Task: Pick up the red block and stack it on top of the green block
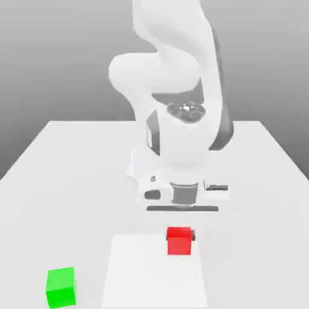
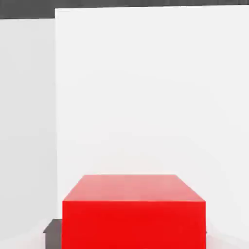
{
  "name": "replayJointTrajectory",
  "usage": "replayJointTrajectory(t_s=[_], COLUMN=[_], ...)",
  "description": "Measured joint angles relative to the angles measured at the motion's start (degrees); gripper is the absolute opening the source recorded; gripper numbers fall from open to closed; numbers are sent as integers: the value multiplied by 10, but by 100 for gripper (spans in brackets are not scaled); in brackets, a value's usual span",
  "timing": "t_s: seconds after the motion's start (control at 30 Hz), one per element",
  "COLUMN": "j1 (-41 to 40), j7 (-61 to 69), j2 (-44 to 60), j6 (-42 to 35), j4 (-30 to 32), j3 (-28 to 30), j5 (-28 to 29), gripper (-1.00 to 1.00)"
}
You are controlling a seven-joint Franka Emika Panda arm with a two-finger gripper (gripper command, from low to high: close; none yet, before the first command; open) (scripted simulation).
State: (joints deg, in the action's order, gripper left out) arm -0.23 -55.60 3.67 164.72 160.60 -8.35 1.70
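Gripping: gripper (image 1: 180,235) fingers clamped on red block (image 1: 178,241) – opposite side faces.
Handling: judged light, rigid, smooth – could slip.

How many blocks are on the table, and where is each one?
2. The red block sits near the table's middle, just below the pincer. The green block sits apart, toward the exterior view's left.

Red block (image 1: 179,241), green block (image 1: 61,287), white table (image 1: 72,181), all plain.
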Motion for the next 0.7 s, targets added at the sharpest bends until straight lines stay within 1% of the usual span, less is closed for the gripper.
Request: replayJointTrajectory(t_s=[0.13,0.3,0.4,0.7], j1=[3,23,-28,-105], j7=[15,-2,-20,-107], j2=[-42,-29,-13,40], j6=[-39,-75,-96,-158], j4=[6,-46,-83,-194], j3=[-2,53,89,147], j5=[-22,-52,-63,-53], gripper=[-100,-100,-100,-100])
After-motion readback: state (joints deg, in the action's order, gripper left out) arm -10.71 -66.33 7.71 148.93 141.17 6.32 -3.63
